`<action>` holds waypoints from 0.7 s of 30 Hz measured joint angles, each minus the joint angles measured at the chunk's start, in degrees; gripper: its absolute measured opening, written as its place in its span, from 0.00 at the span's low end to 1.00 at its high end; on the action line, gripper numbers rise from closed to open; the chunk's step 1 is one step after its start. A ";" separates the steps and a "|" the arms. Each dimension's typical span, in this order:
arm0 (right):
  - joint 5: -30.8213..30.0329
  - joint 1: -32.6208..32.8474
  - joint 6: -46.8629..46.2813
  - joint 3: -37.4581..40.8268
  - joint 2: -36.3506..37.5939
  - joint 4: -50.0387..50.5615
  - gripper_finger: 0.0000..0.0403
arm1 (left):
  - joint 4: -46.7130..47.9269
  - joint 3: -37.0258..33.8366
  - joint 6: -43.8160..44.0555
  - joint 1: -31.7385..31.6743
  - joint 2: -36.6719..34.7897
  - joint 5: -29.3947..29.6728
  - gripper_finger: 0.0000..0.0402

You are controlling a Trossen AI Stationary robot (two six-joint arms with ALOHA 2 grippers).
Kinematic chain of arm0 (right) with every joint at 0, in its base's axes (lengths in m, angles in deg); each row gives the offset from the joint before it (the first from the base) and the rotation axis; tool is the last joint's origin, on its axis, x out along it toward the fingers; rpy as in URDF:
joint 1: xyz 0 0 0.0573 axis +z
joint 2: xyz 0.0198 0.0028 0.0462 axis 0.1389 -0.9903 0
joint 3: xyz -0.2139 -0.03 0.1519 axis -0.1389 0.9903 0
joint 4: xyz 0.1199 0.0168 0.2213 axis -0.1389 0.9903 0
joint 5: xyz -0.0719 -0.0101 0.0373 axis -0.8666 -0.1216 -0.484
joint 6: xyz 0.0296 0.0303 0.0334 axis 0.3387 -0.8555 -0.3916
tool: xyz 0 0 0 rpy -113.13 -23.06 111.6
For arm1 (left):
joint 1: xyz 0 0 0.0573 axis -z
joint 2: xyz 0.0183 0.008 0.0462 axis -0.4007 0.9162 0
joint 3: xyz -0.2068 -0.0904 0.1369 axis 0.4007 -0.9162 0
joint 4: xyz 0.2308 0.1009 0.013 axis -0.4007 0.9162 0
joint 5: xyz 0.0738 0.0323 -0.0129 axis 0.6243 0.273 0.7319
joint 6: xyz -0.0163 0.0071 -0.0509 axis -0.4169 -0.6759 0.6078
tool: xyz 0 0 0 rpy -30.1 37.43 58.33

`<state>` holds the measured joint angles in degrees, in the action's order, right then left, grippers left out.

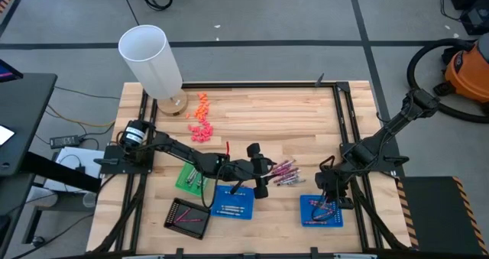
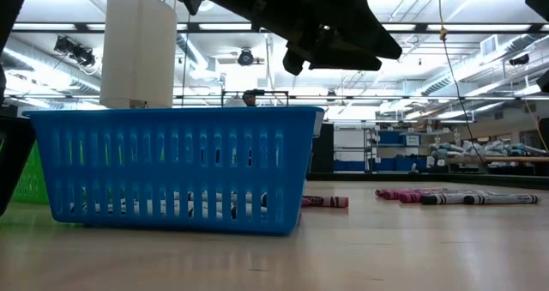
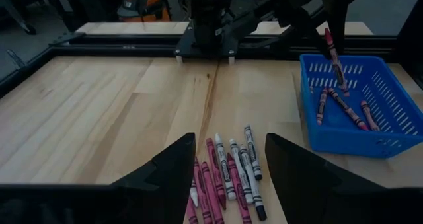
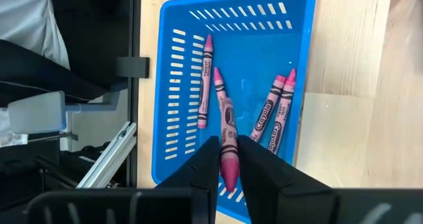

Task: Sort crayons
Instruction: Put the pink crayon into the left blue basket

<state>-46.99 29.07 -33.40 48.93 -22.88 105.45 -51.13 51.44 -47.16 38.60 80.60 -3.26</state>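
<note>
On the left half of the bench (image 1: 252, 114), the left gripper (image 3: 228, 168) hovers well above the loose pile of crayons (image 3: 228, 174) near the middle, its jaws part open around nothing, the pile lying between and just ahead of them. Near it sit a green tray (image 1: 187, 176), a black tray (image 1: 188, 218) and a blue basket (image 1: 233, 202) already holding a few silvery crayons. To the right, the right gripper (image 4: 228, 168) hangs over the right blue basket (image 4: 301, 26), where four pinkish crayons lie; its jaws are narrow, pinched on a pink crayon (image 4: 229, 141) that points down into the basket. The step in hand looks like a drop-off: the right jaws need only part to let the stick fall among its like. For the left arm, the next move calls for settling on one crayon and closing without dragging its neighbours.
</note>
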 joint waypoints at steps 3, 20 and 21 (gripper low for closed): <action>-0.05 0.00 -0.04 0.00 0.00 0.35 0.16 | 1.59 0.00 1.64 -0.08 0.00 -2.56 0.48; -0.09 -0.44 1.20 0.00 0.00 3.50 0.36 | 27.90 9.12 11.05 -3.54 0.00 -12.78 0.48; -2.27 -0.43 2.23 0.00 0.00 3.00 0.37 | 29.45 9.93 11.20 -4.02 0.00 -13.84 0.48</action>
<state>-49.26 28.64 -31.17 48.93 -22.88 108.45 -21.68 61.37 -35.96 34.58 80.60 -17.10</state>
